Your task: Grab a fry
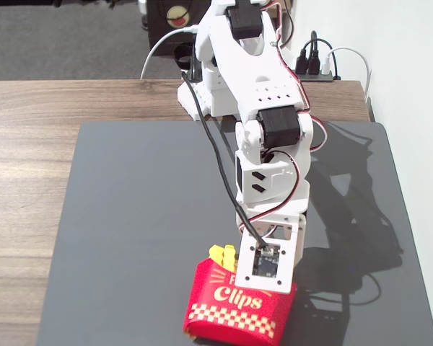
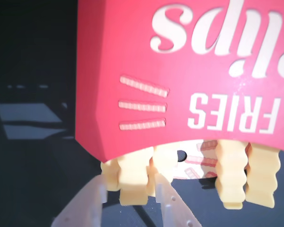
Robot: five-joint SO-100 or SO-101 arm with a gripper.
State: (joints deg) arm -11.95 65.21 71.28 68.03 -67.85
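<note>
A wooden table [image 1: 29,180], covered by a big dark mat [image 1: 144,238]. On the mat, a red carton [image 1: 234,306] lying flat.

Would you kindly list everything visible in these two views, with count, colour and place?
Carton: one, red, "Fries Clips" lettering, near edge of the mat, in the fixed view.
Fries: several, yellow, wavy-edged, tips poking from the carton mouth; exact count unclear.
Mat: one, dark grey, covering most of the table.
Table: one, wood-grain brown.
Power strip: one, dark, with plugs, by the wall behind the table.
Arm: one, white with black motors, reaching down to the carton.
Gripper: one, pale fingers either side of a fry tip.
</note>
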